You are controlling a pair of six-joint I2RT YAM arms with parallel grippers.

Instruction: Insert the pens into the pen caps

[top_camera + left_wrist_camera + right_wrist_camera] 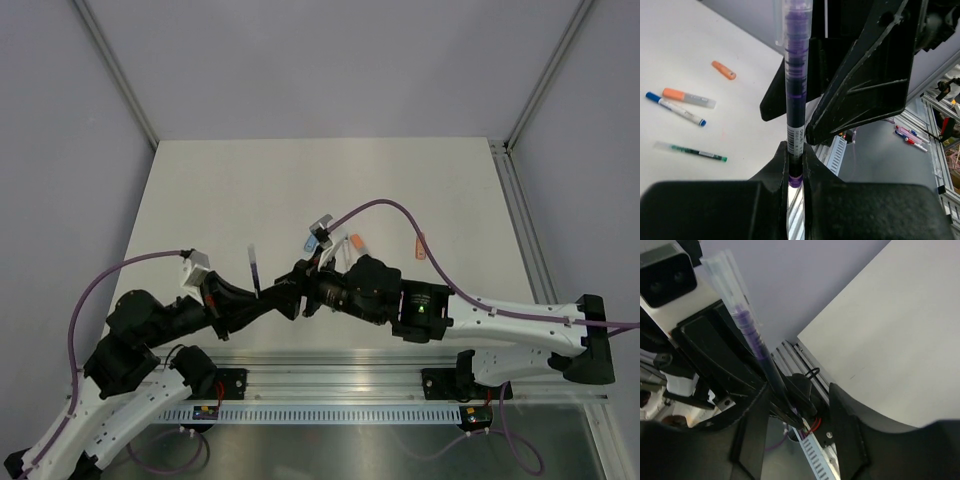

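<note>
One clear cap (797,15) holds purple pen (795,115).

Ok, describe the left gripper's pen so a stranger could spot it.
Look above the white table to the left gripper. The pen clamped in it shows purple ink; the orange, blue and green pens lie loose on the table.

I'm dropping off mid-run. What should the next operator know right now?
The left tool is shut on the purple pen, gripped near one end.
The right tool is open, beside that pen.
A clear cap covers the pen's far end; seating unclear.
On the table lie the orange-ended pen, blue-ended pen, green-tipped pen and a loose orange cap.
Left, probably: press this cap home, then cap the others.
</note>
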